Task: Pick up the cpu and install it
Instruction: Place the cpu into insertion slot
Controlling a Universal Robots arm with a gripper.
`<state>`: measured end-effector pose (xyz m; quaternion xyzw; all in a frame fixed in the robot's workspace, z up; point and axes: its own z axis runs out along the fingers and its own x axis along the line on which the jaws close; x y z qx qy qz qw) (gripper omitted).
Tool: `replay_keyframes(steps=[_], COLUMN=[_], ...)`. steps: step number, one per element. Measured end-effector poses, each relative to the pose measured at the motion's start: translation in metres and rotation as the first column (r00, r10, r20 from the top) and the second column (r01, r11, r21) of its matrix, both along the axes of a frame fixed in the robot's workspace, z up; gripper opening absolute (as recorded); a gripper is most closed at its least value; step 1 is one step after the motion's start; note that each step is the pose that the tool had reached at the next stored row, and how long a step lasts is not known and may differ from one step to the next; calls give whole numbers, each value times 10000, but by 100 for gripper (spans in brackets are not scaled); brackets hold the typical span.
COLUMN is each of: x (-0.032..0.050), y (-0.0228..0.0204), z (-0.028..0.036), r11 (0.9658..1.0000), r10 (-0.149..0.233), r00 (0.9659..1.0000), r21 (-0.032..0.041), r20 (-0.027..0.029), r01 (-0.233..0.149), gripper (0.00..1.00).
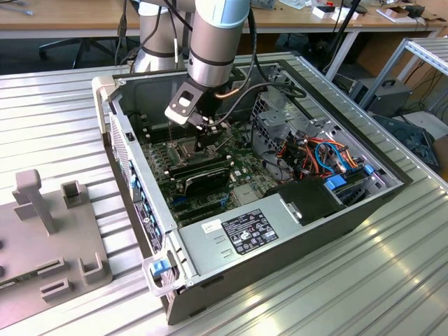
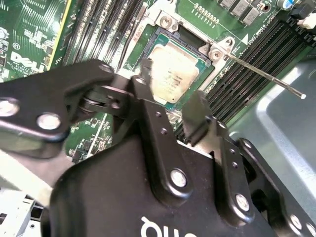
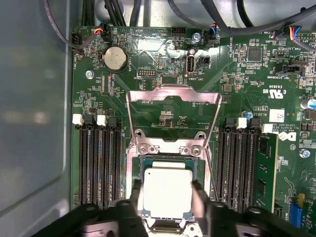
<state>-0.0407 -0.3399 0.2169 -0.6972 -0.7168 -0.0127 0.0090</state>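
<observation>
Claw [image 3: 167, 196] still part-open above the cpu [image 3: 167, 185] in the socket [image 3: 173, 162]; contact edges partly hidden

exterior view: high, oblique, distant | both wrist views: close above motherboard [image 3: 247, 74]

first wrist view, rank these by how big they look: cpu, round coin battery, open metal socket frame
1. open metal socket frame
2. cpu
3. round coin battery, clearly smallest
</observation>
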Motion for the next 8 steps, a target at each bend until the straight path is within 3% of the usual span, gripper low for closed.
replay_keyframes(steps=[1, 2, 4, 5, 7, 8], x=[0, 0, 0, 0, 0, 0], y=[0, 0, 0, 0, 0, 0], z=[1, 4, 8, 9, 11, 12], r11=[10000, 10000, 10000, 10000, 10000, 10000], r10=[0, 0, 0, 0, 0, 0], r00=[10000, 10000, 10000, 10000, 10000, 10000], r21=[0, 0, 0, 0, 0, 0], r20=[0, 0, 0, -1, 0, 0], r01=[0, 0, 0, 0, 0, 0], gripper=[47, 35, 23, 23, 11, 11])
